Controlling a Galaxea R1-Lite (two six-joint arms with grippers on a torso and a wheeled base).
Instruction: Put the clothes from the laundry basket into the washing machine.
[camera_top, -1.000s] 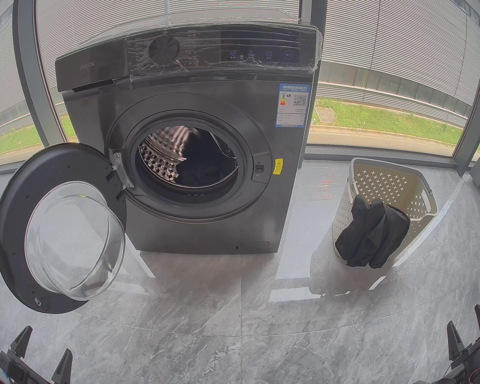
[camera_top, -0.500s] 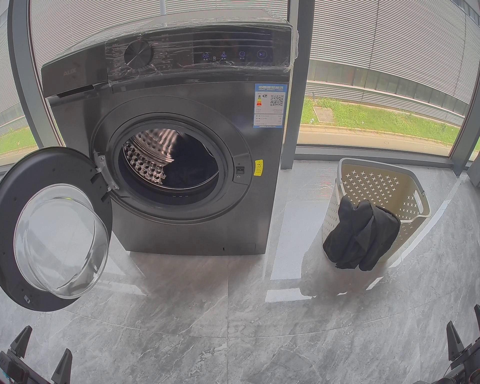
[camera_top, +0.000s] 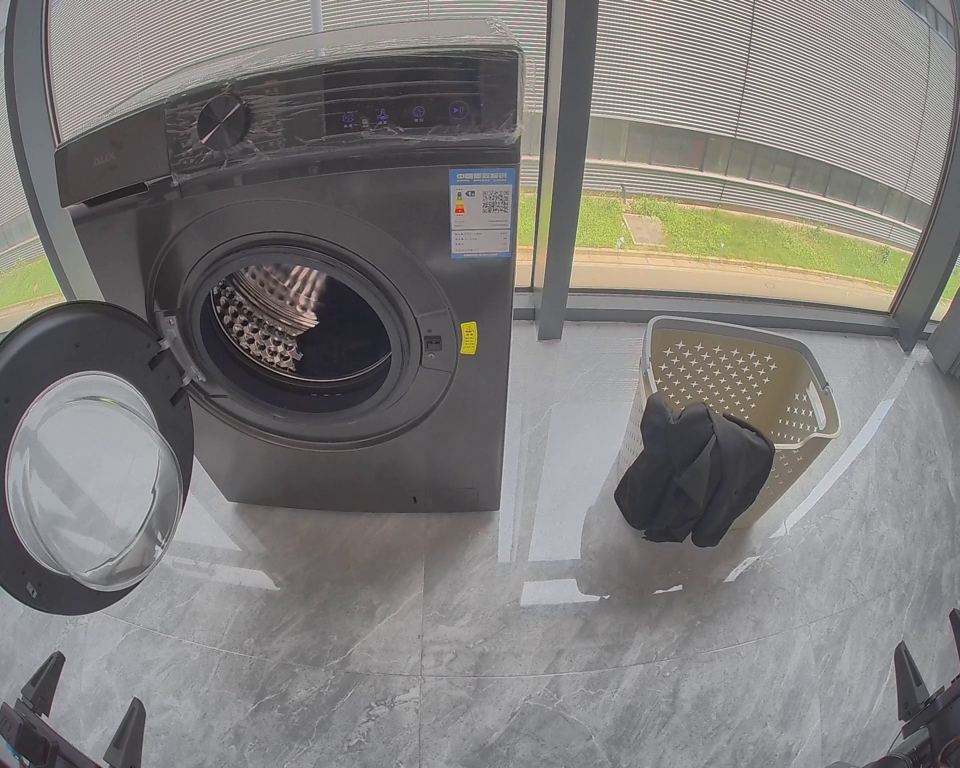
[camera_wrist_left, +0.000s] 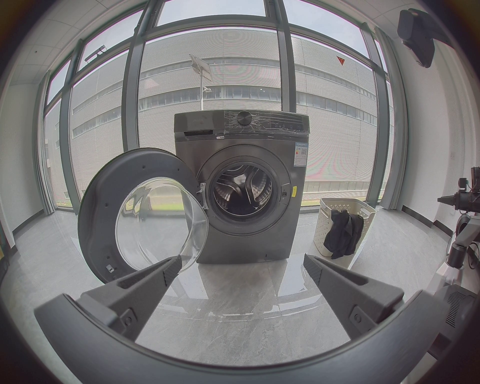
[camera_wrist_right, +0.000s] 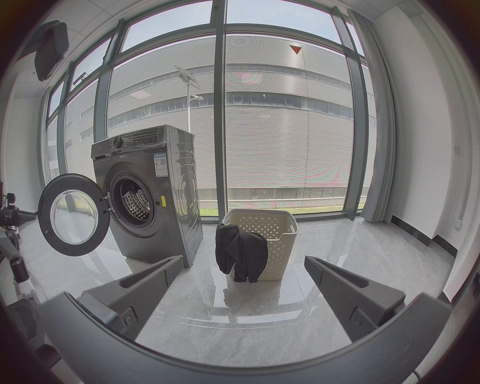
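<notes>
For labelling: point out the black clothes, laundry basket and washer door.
black clothes (camera_top: 695, 485): head view, draped fabric's middle.
laundry basket (camera_top: 735, 380): head view, inner back wall.
washer door (camera_top: 95, 470): head view, glass bowl.

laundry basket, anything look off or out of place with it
Yes: the dark clothes are draped over the front rim of the laundry basket, hanging mostly down its outside wall rather than lying inside. The basket itself stands upright on the floor, with nothing spilled around it.
</notes>
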